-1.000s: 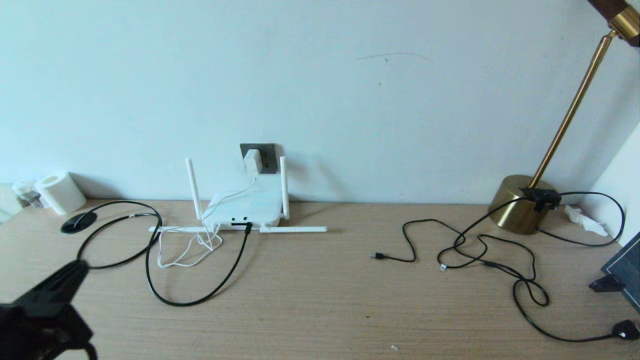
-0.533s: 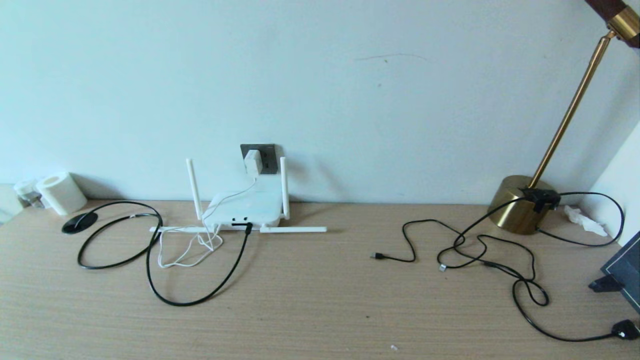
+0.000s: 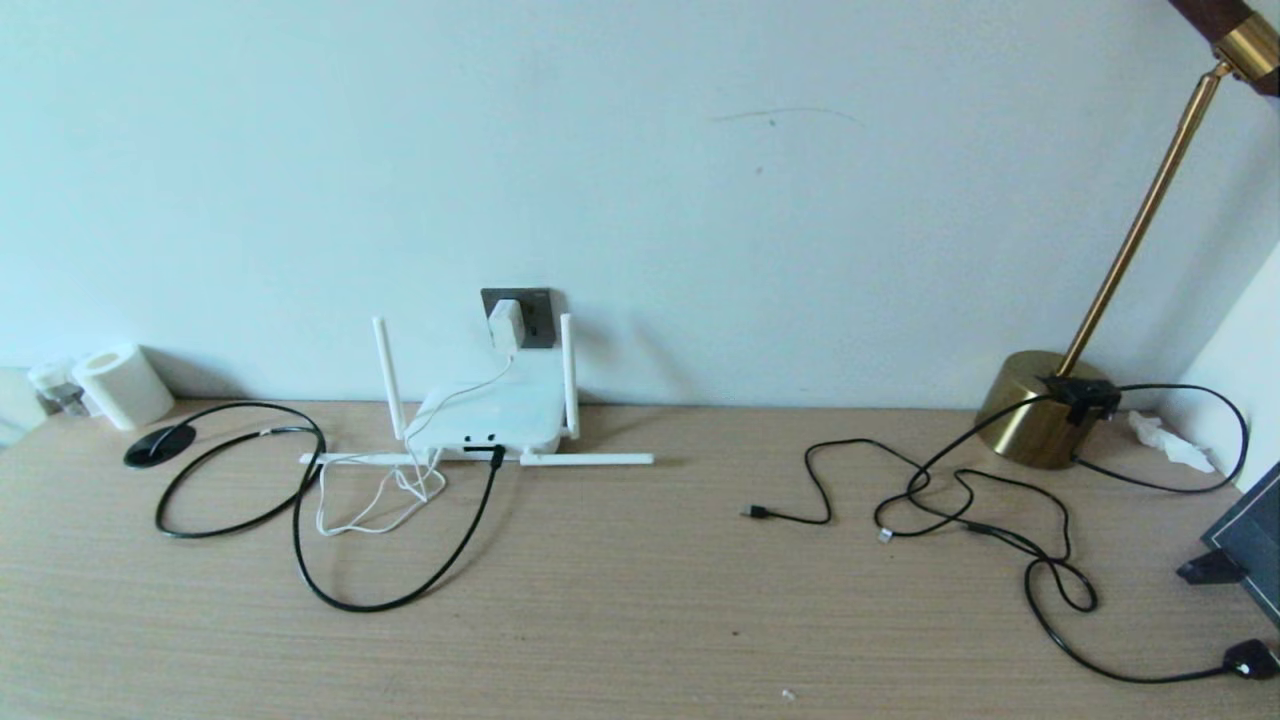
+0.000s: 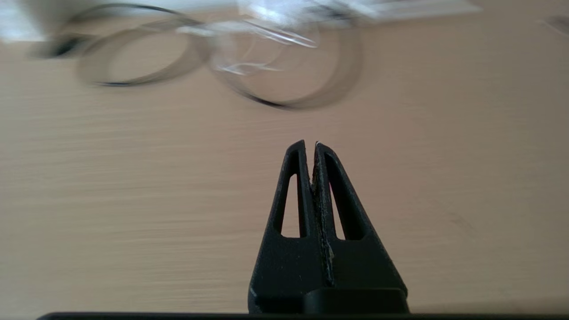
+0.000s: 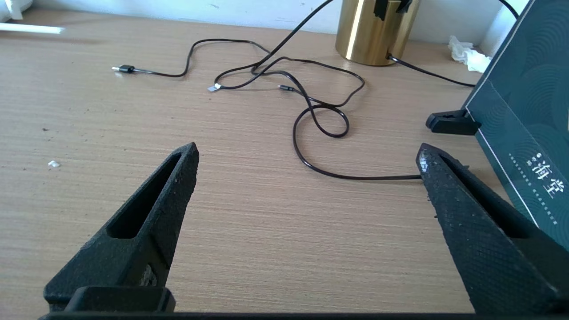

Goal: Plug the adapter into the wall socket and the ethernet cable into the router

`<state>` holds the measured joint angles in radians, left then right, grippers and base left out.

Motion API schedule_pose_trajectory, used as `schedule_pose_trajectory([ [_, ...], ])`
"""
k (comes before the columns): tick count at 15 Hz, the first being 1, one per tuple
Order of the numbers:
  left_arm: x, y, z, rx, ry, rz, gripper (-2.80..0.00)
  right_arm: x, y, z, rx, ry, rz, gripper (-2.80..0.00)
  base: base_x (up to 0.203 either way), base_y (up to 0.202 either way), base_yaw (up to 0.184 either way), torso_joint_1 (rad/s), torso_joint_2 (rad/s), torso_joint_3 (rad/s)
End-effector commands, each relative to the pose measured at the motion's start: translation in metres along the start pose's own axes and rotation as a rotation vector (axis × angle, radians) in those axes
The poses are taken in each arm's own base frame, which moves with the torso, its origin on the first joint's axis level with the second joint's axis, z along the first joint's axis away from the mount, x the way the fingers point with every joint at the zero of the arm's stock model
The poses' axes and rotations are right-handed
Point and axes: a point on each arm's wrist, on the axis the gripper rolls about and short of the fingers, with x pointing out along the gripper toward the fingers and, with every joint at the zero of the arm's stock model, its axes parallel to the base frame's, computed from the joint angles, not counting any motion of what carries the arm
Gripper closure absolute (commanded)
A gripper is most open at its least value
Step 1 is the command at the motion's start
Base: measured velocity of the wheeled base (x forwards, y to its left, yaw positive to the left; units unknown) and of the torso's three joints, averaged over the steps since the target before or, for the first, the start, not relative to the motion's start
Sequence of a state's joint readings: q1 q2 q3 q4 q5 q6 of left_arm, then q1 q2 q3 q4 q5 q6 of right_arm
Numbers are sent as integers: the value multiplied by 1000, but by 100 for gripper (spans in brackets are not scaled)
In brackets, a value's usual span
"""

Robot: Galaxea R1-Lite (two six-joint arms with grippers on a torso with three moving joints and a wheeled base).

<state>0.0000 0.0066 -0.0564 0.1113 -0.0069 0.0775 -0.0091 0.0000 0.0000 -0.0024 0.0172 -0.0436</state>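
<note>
Two grippers are over the desk: left gripper (image 4: 310, 144) pinched together and empty, right gripper (image 5: 306, 155) spread wide. Adapter (image 3: 505, 324) is sitting in wall socket (image 3: 519, 315); ethernet cable (image 3: 380, 600), pliant, best pinched behind its plug, is entering router (image 3: 490, 414).

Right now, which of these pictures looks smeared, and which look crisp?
Left wrist view: the ethernet cable and router are streaked, though the left gripper is sharp. Head view and right wrist view: crisp, with soft shadows behind the router and lamp base.
</note>
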Motion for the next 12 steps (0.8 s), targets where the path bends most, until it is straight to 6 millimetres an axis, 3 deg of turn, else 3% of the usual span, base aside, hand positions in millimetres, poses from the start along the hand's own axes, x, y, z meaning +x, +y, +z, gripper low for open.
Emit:
schedule_pose_trajectory([
  [1, 2, -1, -3, 5, 25, -42, 0, 0, 0, 0, 1, 1, 0, -280, 0, 0, 0, 0, 0, 0],
  [9, 1, -1, -3, -7, 2, -29, 0, 0, 0, 0, 9, 1, 0, -280, 0, 0, 0, 0, 0, 0],
  [12, 4, 0, 0, -19, -94, -9, 0, 0, 0, 0, 8, 1, 0, -280, 0, 0, 0, 0, 0, 0],
])
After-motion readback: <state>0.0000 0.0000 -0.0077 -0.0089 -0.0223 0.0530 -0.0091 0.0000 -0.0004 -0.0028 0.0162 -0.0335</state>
